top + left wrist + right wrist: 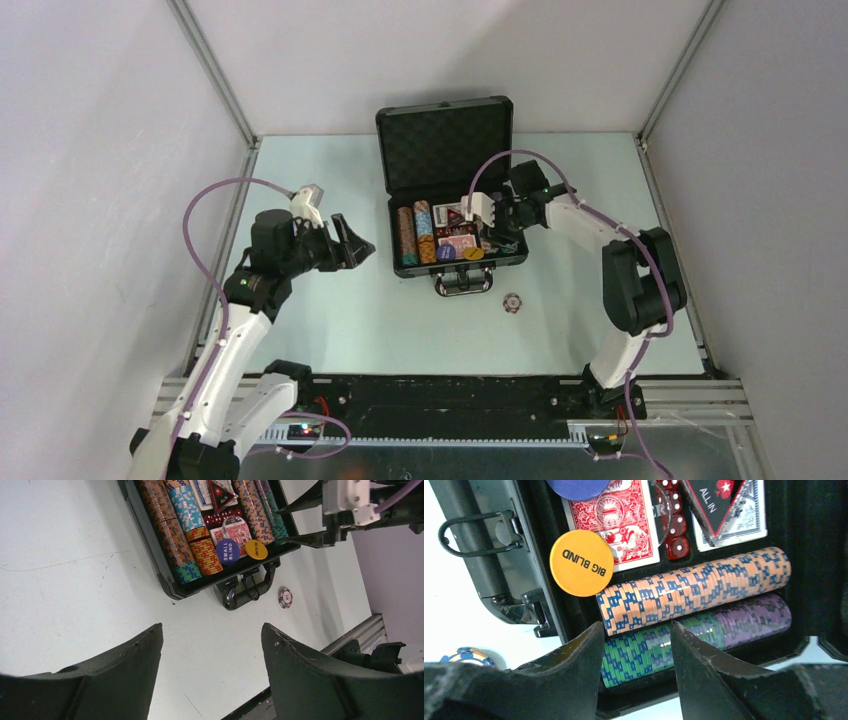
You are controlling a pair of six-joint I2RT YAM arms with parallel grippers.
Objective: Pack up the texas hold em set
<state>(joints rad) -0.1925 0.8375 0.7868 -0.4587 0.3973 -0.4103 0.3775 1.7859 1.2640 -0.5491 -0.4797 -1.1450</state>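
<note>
Currently the briefcase (445, 135) is seen open mid-table, lid raised, handle (462, 284) toward the arms. Chip rows (694, 587) are packed along both sides of the tray. The red deck (619, 520), red dice (675, 530), blue disc (227, 551) and yellow disc (581, 563) are laid between them. One loose chip (512, 302) is found on the table (330, 320), just in front of the case and right of the handle. The right gripper (636, 630) is held over the right-side chip rows, jaws parted, nothing gripped. The left gripper (210, 635) is held over the table left of the case, jaws spread, empty.
</note>
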